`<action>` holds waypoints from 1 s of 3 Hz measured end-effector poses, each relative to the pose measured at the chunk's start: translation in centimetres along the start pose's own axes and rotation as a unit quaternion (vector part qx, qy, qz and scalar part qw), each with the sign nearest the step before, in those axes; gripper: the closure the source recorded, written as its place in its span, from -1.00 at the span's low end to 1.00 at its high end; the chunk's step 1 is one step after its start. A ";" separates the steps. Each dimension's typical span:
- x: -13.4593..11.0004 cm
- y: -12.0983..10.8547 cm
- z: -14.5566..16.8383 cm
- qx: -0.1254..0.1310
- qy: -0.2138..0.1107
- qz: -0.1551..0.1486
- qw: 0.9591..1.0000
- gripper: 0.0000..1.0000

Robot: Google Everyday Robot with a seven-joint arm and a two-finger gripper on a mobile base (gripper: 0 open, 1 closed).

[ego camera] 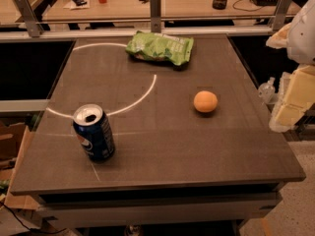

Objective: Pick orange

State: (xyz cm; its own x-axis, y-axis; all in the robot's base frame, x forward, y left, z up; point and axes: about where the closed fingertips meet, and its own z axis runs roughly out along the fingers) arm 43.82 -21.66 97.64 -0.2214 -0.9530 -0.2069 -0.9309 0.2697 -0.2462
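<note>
We see the small round orange fruit with smooth matte skin, the orange (205, 102), lying alone on the right half of the dark grey flat worktop (172, 151); it is well apart from the upright blue aluminium soda can (93, 132) at the front left and from the crumpled green foil crisp bag (160, 48) at the back. The pale yellowish end effector (289, 102) hangs off the right edge of the worktop, to the side of the orange and apart from it; it stands wide and holds nothing.

We judge rolling to be the main risk; the orange is round and smooth, nothing blocks it, and a glancing touch from the side could send it away, perhaps off the right edge; a closing grip that lands off-centre could squeeze it out sideways rather than seat it. A low approach from the right could also strike the worktop's edge before reaching the orange; the soda can and crisp bag lie far enough off that we expect no collision with them, unless the orange rolls into the soda can and topples it.
</note>
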 end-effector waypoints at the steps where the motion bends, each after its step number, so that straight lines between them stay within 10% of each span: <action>1: 0.0 0.0 0.0 0.000 0.000 0.000 1.000 -1.00; 3: 0.0 -1.5 1.7 0.061 -0.035 0.088 0.994 -1.00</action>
State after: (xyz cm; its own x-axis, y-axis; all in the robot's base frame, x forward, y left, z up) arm 45.67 -21.83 96.41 -0.3528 -0.8785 -0.3221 -0.8361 0.4505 -0.3129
